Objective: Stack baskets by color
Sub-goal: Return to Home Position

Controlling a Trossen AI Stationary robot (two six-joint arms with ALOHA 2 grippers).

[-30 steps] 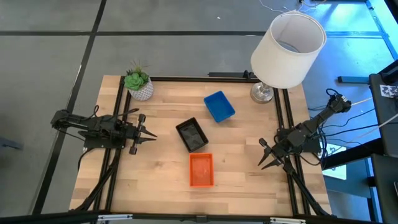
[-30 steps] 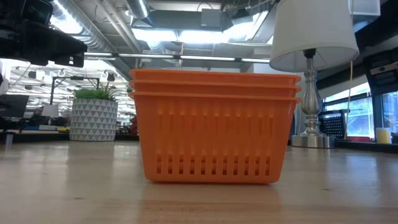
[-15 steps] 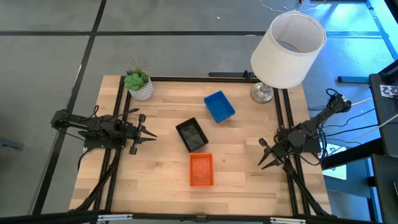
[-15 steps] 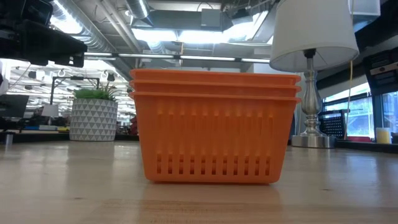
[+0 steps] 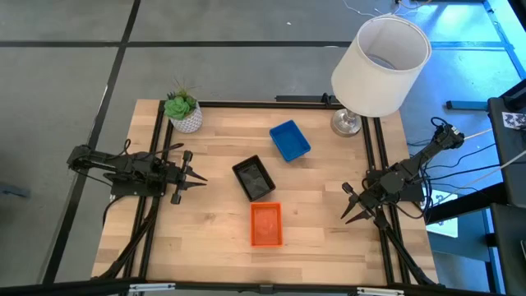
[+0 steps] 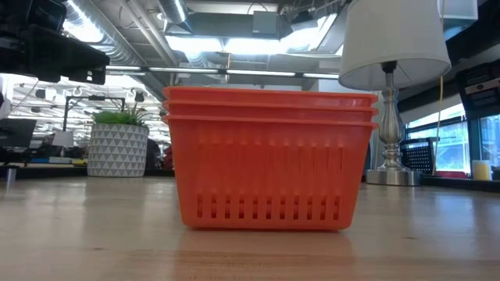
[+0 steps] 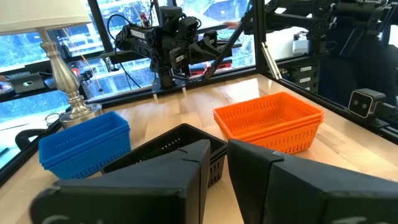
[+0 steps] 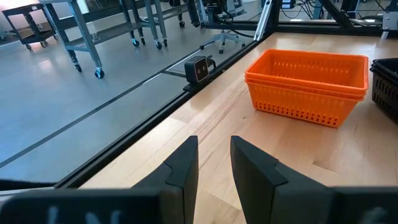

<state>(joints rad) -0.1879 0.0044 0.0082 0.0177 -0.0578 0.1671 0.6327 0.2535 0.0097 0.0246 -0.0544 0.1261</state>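
Three stacks of baskets rest by their bottoms on the wooden table. The blue stack is farthest back, the black stack sits in the middle, and the orange stack is nearest the front edge. The low view shows three nested orange baskets. My left gripper hovers at the table's left side, pointing level toward the black stack, open by a narrow gap and empty. My right gripper hovers at the right side, tilted slightly down, also narrowly open and empty.
A white patterned plant pot stands at the far left corner. A lamp with a white shade stands at the far right corner. Black frame rails run along the table's left, far and right edges. Bare wood lies between the grippers and the stacks.
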